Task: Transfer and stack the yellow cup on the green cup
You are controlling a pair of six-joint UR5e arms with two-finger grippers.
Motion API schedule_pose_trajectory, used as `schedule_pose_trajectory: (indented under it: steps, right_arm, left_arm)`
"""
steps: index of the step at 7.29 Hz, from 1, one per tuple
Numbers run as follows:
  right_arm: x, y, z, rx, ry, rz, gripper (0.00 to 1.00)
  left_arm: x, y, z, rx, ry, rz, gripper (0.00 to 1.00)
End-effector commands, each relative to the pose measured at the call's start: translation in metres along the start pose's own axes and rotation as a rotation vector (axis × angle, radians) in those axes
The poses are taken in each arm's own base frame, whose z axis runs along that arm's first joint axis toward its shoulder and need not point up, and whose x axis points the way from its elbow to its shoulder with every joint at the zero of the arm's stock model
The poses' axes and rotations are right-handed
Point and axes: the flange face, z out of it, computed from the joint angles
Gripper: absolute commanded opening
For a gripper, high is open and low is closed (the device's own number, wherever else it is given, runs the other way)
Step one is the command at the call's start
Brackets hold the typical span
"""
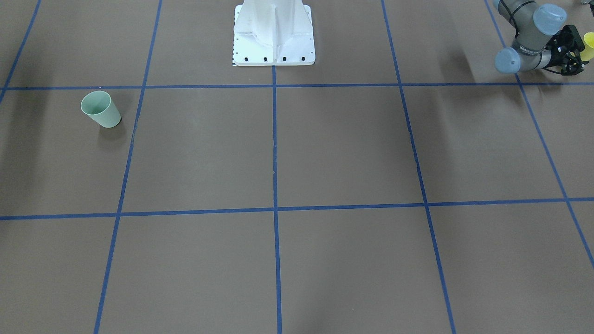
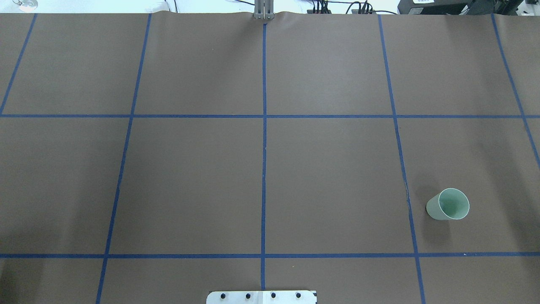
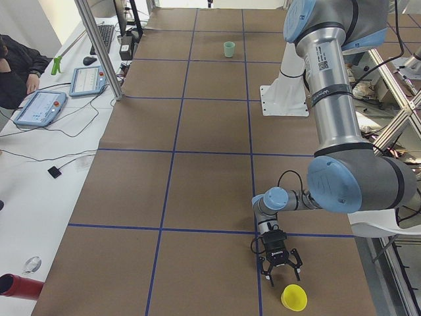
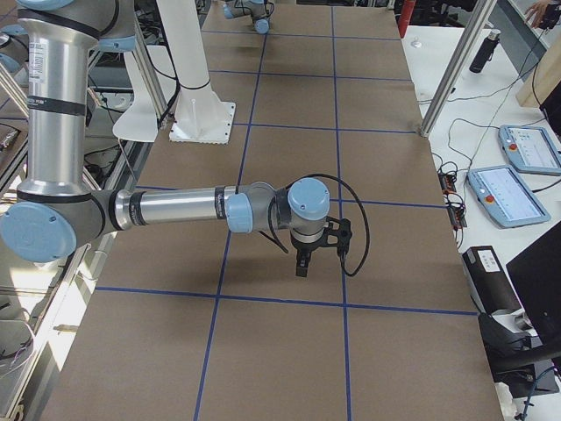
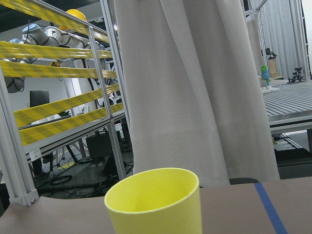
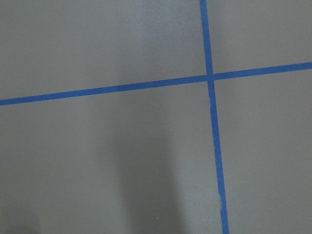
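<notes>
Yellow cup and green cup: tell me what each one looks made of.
Yellow cup: probably plastic, smooth with a soft sheen; even bright colour, thin rim, no seam or print visible.
Green cup: likely similar plastic, pale and fairly matt; uniform colour inside and out, thin clean rim. It shows too small to rule out coated paper.

The yellow cup (image 1: 590, 45) is cut off by the front view's right edge, and its base by the left wrist view's bottom edge. The right gripper's fingers are apart.
</notes>
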Motion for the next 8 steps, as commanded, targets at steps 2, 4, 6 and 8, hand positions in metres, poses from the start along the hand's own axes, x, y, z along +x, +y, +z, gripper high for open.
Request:
schedule_pose_trajectory:
  steps: [2, 4, 6, 8]
  right_arm:
    - [0.0, 0.0, 0.0, 0.0, 0.0, 0.0, 1.0]
    - [0.0, 0.0, 0.0, -0.002, -0.004, 0.002, 1.0]
    - [0.0, 0.0, 0.0, -0.002, -0.004, 0.002, 1.0]
    - [0.0, 0.0, 0.0, -0.002, -0.004, 0.002, 1.0]
  left_arm:
    - [0.001, 0.001, 0.009, 0.013, 0.0, -0.018, 1.0]
    - [-0.001, 0.004, 0.012, 0.016, 0.008, -0.018, 1.0]
    - [0.001, 0.007, 0.032, 0.028, 0.009, -0.019, 1.0]
    - [0.003, 0.008, 0.04, 0.027, 0.01, -0.018, 1.0]
